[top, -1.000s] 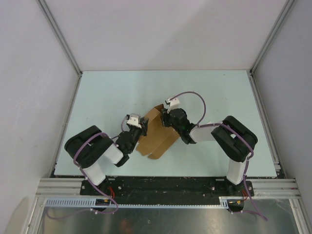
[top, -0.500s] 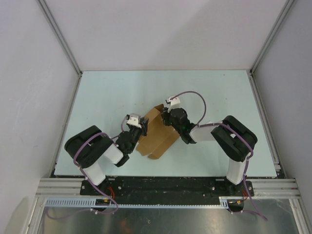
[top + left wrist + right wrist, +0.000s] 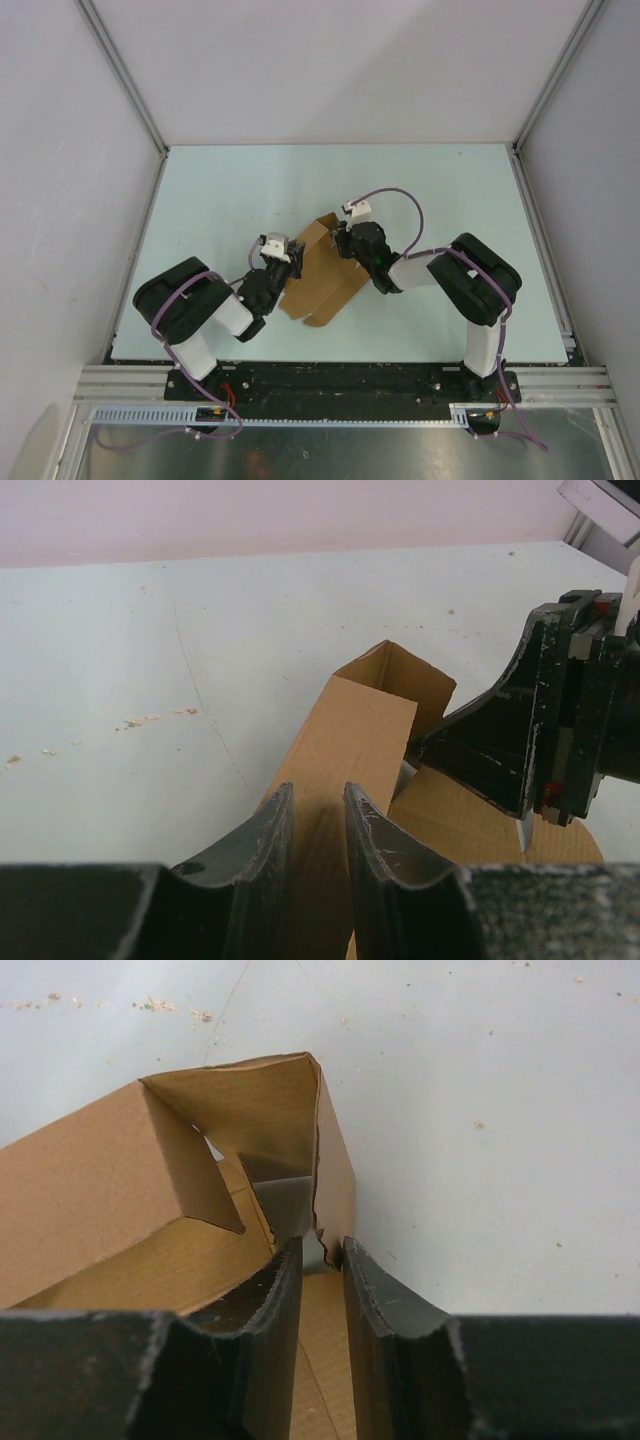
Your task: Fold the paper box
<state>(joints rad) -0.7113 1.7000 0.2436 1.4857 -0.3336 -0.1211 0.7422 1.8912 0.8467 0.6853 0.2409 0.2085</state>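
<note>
The paper box (image 3: 322, 285) is tan cardboard, partly folded, lying between the two arms at the table's near middle. Its left wall (image 3: 360, 730) stands upright, and my left gripper (image 3: 315, 790) is shut on it from the near end, also visible from above (image 3: 288, 262). My right gripper (image 3: 322, 1245) reaches in from the right (image 3: 338, 242). Its jaws stand narrowly apart, astride the ragged edge of the upright end flap (image 3: 335, 1175). The flap touches the right finger; a gap remains on the other side. One of the right gripper's fingers (image 3: 480, 745) shows in the left wrist view.
The pale table (image 3: 220, 200) is walled in on three sides by white panels with metal corner posts (image 3: 130, 90). Small crumbs (image 3: 140, 720) lie on the surface left of the box. Both arm bases sit on the black rail (image 3: 340, 380) at the near edge.
The right gripper's jaws have narrowed around the end flap, and the right arm's elbow has shifted slightly left. The left gripper and the box have not moved.
</note>
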